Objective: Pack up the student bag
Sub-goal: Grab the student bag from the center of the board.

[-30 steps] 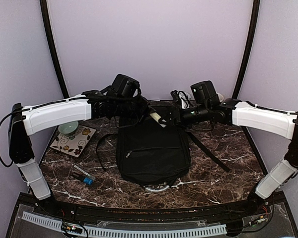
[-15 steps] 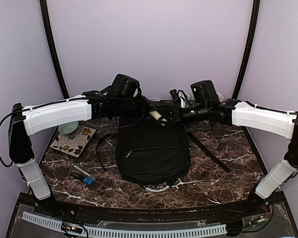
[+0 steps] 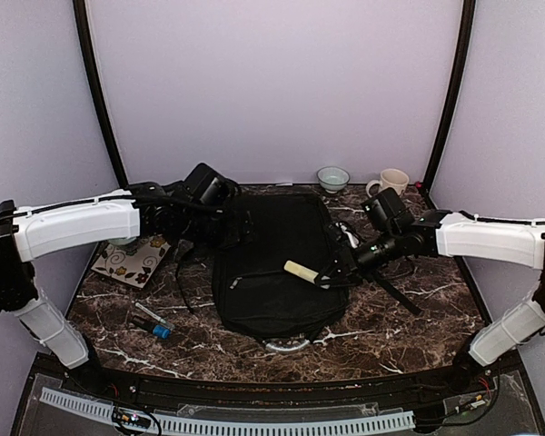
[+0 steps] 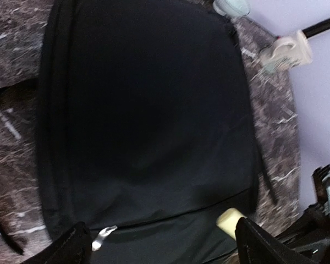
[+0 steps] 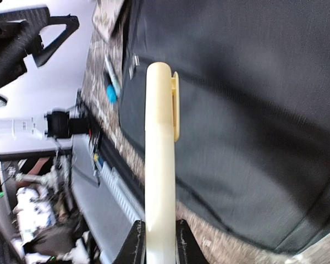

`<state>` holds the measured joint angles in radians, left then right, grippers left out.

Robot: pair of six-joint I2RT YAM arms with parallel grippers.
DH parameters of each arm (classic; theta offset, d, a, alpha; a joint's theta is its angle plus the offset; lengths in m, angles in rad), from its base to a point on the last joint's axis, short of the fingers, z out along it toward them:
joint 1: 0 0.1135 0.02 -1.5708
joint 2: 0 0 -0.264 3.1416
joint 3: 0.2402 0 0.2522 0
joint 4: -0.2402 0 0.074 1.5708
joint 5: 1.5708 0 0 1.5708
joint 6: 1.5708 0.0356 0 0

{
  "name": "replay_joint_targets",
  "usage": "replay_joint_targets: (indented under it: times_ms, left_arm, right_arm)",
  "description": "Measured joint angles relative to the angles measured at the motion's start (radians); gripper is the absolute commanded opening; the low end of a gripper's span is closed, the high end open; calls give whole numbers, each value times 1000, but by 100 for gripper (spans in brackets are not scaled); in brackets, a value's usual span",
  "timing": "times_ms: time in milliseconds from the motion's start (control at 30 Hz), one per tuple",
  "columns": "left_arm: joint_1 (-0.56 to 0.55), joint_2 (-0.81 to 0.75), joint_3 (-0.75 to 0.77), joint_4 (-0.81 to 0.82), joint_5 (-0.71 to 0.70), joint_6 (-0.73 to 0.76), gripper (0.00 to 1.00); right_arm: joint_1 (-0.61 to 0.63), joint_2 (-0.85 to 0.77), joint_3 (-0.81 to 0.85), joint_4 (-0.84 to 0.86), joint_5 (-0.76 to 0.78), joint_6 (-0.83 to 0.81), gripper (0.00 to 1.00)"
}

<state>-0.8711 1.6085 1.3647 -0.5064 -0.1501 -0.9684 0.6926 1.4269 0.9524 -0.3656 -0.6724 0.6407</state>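
Note:
The student bag (image 3: 277, 263), big and black, lies flat in the middle of the table with its silvery loop handle (image 3: 286, 343) at the near end. My right gripper (image 3: 331, 275) hovers over the bag's right side, shut on a cream marker (image 3: 302, 271) that points left across the bag. In the right wrist view the marker (image 5: 159, 154) stands between the fingers (image 5: 136, 245) of that gripper (image 5: 159, 242). My left gripper (image 3: 239, 227) sits over the bag's upper left and holds nothing. Its wrist view shows that gripper (image 4: 165, 253) wide open above the bag (image 4: 148, 110) and a silver zipper pull (image 4: 102, 236).
A patterned card (image 3: 133, 257) lies at the left edge, and a blue-capped pen (image 3: 154, 322) lies near the front left. A small bowl (image 3: 332, 177) and a cream mug (image 3: 392, 182) stand at the back. Long black straps (image 3: 391, 291) trail right of the bag.
The left gripper opened, let go of the cream marker and drew back left. The right gripper took over the marker and carried it down and nearer, over the bag's right side.

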Motion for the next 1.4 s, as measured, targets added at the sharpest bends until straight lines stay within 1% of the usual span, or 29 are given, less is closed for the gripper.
replay_joint_targets:
  times_ms: [100, 267, 333, 467, 600, 700, 900, 967, 1000, 1067, 1133, 1233, 1333, 1400]
  left_arm:
    - [-3, -99, -158, -43, 2, 71, 88]
    - [-4, -229, -409, -21, 53, 82, 88]
    - [-4, -256, -478, -9, 76, 69, 89]
    - [9, -259, -539, 45, 131, 51, 87]
    - [57, -255, -589, 143, 219, 37, 79]
    - [93, -249, -628, 227, 281, 18, 71]
    - [119, -185, -654, 363, 394, -11, 63]
    - [119, -162, -654, 396, 425, -15, 56]
    - [120, -151, -654, 414, 442, -14, 51]
    - [121, -135, -654, 444, 468, -17, 40]
    - [122, -119, -654, 462, 481, -21, 24]
    - [123, -109, -654, 486, 499, -19, 10]
    - [123, -109, -653, 510, 510, -14, 2]
    - [123, -109, -653, 515, 513, -11, 0]
  right_arm:
    - [0, 7, -28, -21, -71, 13, 0]
    - [0, 58, -27, -17, -126, 42, 0]
    - [0, 91, -24, -17, -140, 55, 0]
    - [0, 121, -14, -18, -149, 70, 0]
    - [0, 121, 3, -29, -145, 76, 0]
    - [0, 121, 8, -34, -138, 79, 0]
    - [-1, 120, 8, -26, -122, 121, 0]
    - [-1, 119, 8, -15, -116, 141, 0]
    - [-2, 119, 8, -4, -113, 154, 0]
    - [-2, 119, 8, 17, -108, 178, 0]
    - [-5, 119, 8, 34, -101, 196, 0]
    - [-12, 122, 8, 48, -93, 225, 0]
    - [-19, 136, 8, 65, -98, 248, 0]
    - [-21, 147, 7, 82, -117, 264, 0]
